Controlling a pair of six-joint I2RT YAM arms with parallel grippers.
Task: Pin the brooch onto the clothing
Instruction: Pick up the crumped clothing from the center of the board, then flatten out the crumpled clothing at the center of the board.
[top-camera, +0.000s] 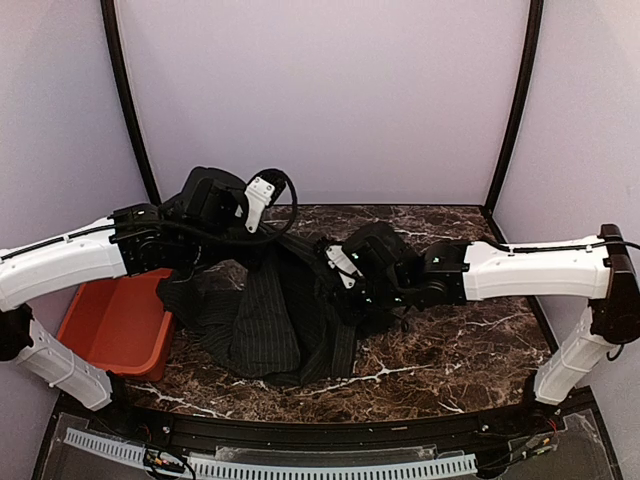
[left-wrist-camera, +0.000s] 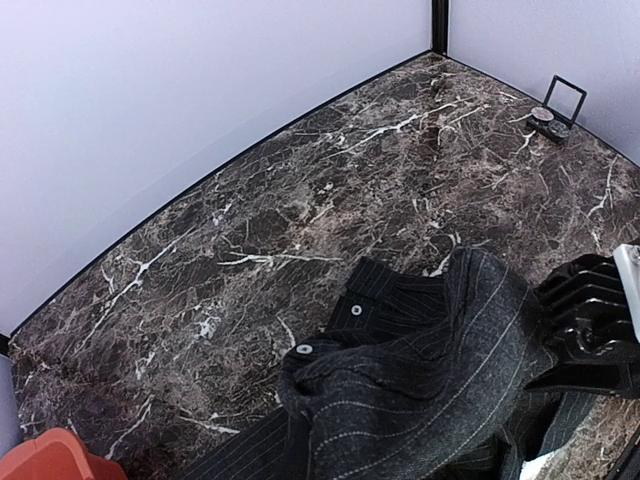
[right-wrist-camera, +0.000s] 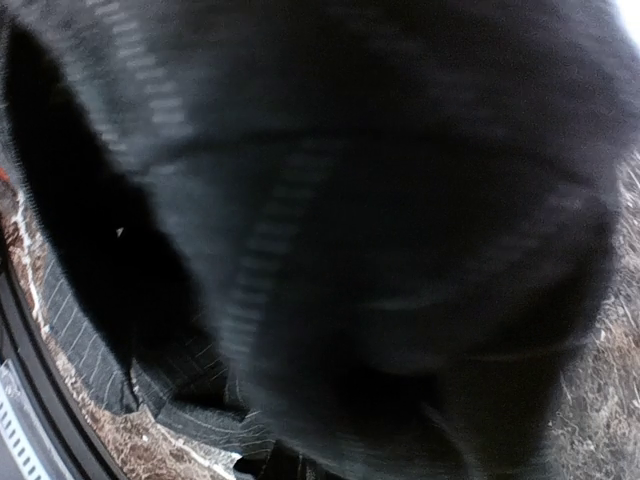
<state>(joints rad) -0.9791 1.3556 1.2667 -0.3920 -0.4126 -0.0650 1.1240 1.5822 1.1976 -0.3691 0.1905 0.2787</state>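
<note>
The clothing, a dark pinstriped shirt, lies bunched between my two arms on the marble table, partly lifted. My left gripper is at the shirt's raised top and shut on the fabric. In the left wrist view the shirt covers the fingers, and two white buttons show. My right gripper is pushed into the shirt's right side and shut, with blurred dark cloth filling its wrist view and hiding its fingers. I cannot pick out the brooch in any view.
A red bin sits at the table's left edge beside the left arm, and its corner shows in the left wrist view. A small black open case with a round piece stands near the far wall corner.
</note>
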